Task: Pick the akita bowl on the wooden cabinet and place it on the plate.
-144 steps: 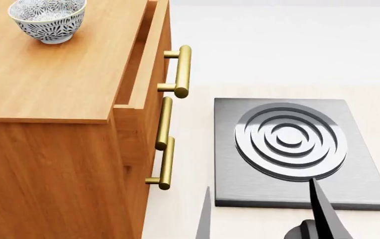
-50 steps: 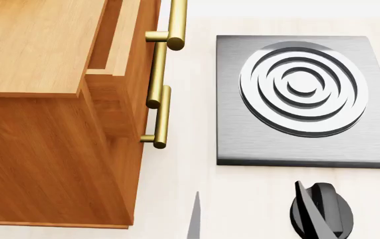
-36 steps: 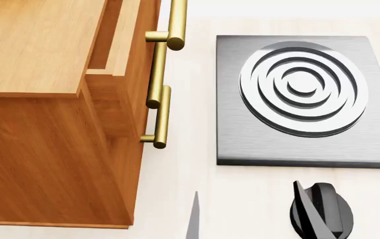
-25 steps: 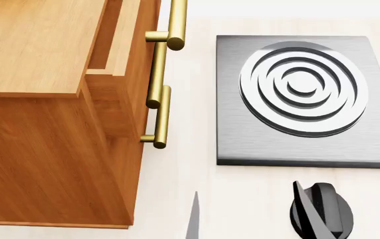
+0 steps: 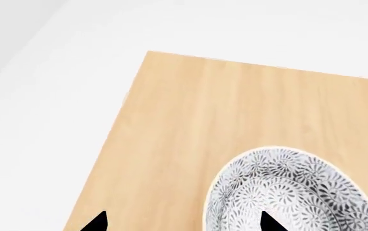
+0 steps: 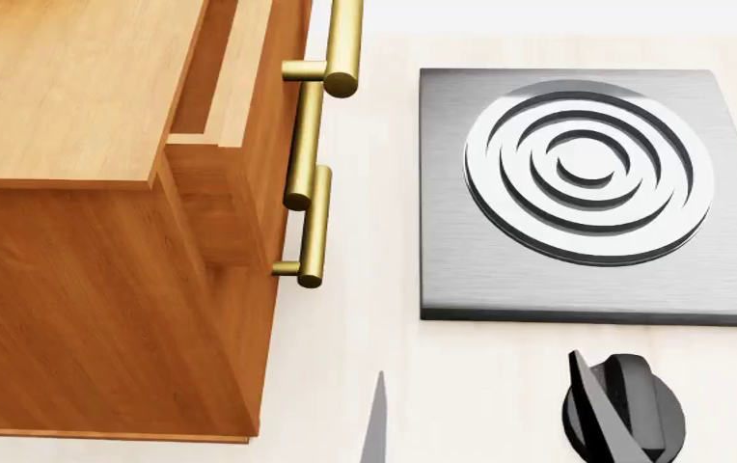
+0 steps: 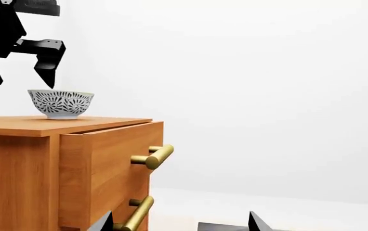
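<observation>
The akita bowl (image 5: 293, 192), white with a dense dark floral pattern, stands upright on the flat top of the wooden cabinet (image 5: 235, 110). My left gripper (image 5: 182, 224) hangs open just above it, one fingertip over the bowl's inside and the other over bare wood. The right wrist view shows the bowl (image 7: 60, 102) on the cabinet (image 7: 23, 168) with the left gripper (image 7: 20, 79) a little above its rim, not touching. My right gripper (image 7: 179, 225) is open and empty, low beside the cabinet front (image 6: 484, 415). The plate is out of view. The head view does not take in the bowl.
A grey stove (image 6: 587, 183) with a ringed burner lies on the pale counter right of the cabinet (image 6: 72, 96). The cabinet's top drawer (image 7: 107, 163) stands slightly pulled out, and brass bar handles (image 6: 311, 183) stick out toward the stove.
Since 2.9 s ago the head view has shifted down and nearer, so the bowl has left it. Nothing has visibly moved over the last second.
</observation>
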{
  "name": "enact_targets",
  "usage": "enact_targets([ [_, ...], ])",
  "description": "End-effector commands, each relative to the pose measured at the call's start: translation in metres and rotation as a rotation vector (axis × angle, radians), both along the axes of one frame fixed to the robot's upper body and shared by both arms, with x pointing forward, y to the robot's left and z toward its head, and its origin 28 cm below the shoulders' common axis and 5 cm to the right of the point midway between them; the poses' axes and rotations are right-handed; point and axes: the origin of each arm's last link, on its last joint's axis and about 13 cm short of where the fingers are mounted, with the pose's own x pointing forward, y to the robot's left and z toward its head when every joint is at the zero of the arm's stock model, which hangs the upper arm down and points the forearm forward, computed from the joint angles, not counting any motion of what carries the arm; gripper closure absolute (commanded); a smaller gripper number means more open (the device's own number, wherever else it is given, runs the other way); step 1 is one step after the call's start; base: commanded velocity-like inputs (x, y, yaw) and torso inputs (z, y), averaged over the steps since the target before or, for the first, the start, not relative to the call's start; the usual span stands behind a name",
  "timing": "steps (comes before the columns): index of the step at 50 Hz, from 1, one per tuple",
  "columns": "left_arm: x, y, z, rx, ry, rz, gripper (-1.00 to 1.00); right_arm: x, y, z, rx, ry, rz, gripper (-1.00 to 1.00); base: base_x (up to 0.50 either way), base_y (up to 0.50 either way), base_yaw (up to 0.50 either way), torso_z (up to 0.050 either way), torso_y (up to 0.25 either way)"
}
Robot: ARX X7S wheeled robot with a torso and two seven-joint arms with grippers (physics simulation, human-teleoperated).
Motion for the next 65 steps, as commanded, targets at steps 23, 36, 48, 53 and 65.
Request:
enact_targets([
  [23,0.032,-0.008,-0.051,-0.033,0.1,-0.042,-1.0,0.007,-0.001,-0.009,-0.002,0.035,-0.011,-1.0,0.0,0.0,0.0,0.0,0.0],
  [36,0.037,-0.01,-0.063,-0.05,0.13,-0.029,1.0,0.007,-0.002,-0.009,-0.002,0.034,-0.019,-1.0,0.0,0.0,0.0,0.0,-0.002],
  [48,0.037,-0.01,-0.055,0.005,0.078,-0.013,1.0,0.006,-0.002,-0.008,-0.004,0.03,-0.019,-1.0,0.0,0.0,0.0,-0.001,-0.005],
  [53,0.038,-0.015,-0.042,0.118,-0.032,-0.039,1.0,0.006,-0.002,-0.008,-0.002,0.029,-0.02,-1.0,0.0,0.0,0.0,0.0,-0.004],
  [65,0.036,-0.027,-0.024,0.238,-0.161,-0.136,1.0,0.005,-0.002,-0.007,0.0,0.026,-0.019,-1.0,0.0,0.0,0.0,0.0,-0.001],
])
